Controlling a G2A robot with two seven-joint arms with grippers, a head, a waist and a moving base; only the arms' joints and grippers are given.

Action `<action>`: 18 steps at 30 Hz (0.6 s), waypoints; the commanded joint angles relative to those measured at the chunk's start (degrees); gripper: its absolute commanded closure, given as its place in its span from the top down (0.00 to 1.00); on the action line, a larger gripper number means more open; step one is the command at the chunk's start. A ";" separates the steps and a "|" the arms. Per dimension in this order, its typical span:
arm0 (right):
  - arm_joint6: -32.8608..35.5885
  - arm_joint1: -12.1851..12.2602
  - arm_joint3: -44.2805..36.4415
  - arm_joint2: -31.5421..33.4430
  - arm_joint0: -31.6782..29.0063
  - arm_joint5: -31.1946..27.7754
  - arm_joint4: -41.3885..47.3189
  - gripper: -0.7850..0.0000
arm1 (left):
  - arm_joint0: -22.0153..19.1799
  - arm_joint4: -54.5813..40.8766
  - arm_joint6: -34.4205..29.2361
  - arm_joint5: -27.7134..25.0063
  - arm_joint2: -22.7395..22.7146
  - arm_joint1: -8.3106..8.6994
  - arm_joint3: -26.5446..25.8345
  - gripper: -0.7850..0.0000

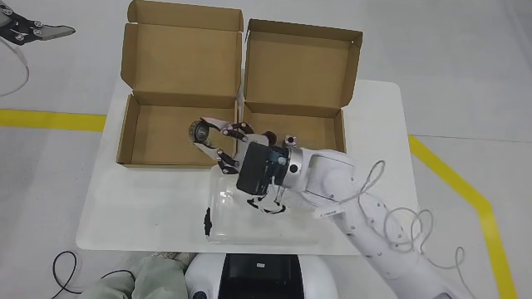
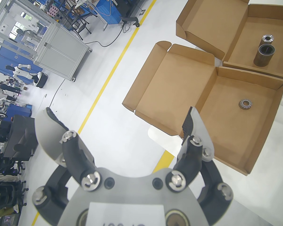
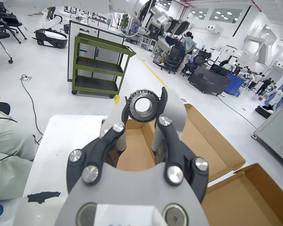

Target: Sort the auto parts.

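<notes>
The right gripper (image 3: 142, 105) pinches a bearing (image 3: 141, 116) between its fingertips, above the cardboard box (image 1: 129, 137) at the table's 10 o'clock. The left gripper (image 2: 119, 118) hangs spread and empty over the floor (image 1: 465, 66), beyond that same corner. A second bearing (image 2: 244, 104) lies on that box's bottom. The second box (image 1: 291, 129), at 1 o'clock, holds two upright metal sleeves (image 2: 265, 55). Both lids (image 1: 183, 54) lie open toward 12 o'clock. The table (image 1: 378, 116) is white, and a yellow line (image 1: 50, 120) crosses the pale floor. The held bearing is a steel ring with rollers around its rim.
</notes>
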 commanded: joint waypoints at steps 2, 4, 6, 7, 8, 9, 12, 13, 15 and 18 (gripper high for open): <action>0.79 -0.35 2.59 -1.35 0.34 0.72 -0.15 0.00 | 0.00 0.00 0.00 0.00 0.00 0.00 0.00 1.00; 1.18 -0.61 4.87 -2.08 0.80 0.80 0.23 0.00 | 0.00 0.00 0.00 0.00 0.00 0.00 0.00 1.00; 2.31 -0.91 7.11 -2.76 1.42 1.44 0.30 0.00 | 0.00 0.00 0.00 0.00 0.00 0.00 0.00 1.00; 2.98 -1.08 8.20 -3.13 1.69 1.79 0.41 0.00 | 0.00 0.00 0.00 0.00 0.00 0.00 0.00 1.00; 3.70 -1.26 9.25 -3.56 2.02 2.09 0.52 0.00 | 0.00 0.00 0.00 0.00 0.00 0.00 0.00 1.00; 4.30 -1.47 10.35 -3.96 2.35 2.44 0.80 0.00 | 0.00 0.00 0.00 0.00 0.00 0.00 0.00 1.00; 5.58 -2.18 13.56 -5.33 3.53 2.98 2.04 0.00 | 0.00 0.00 0.00 0.00 0.00 0.00 0.00 1.00; 6.33 -2.44 14.60 -5.82 4.07 3.24 2.20 0.00 | 0.00 0.00 0.00 0.00 0.00 0.00 0.00 1.00; 7.87 -3.01 16.63 -6.70 5.64 3.35 2.57 0.00 | 0.00 0.00 0.00 0.00 0.00 0.00 0.00 1.00; 11.42 -4.10 18.50 -8.82 7.67 4.48 2.72 0.00 | 0.00 0.00 0.00 0.00 0.00 0.00 0.00 1.00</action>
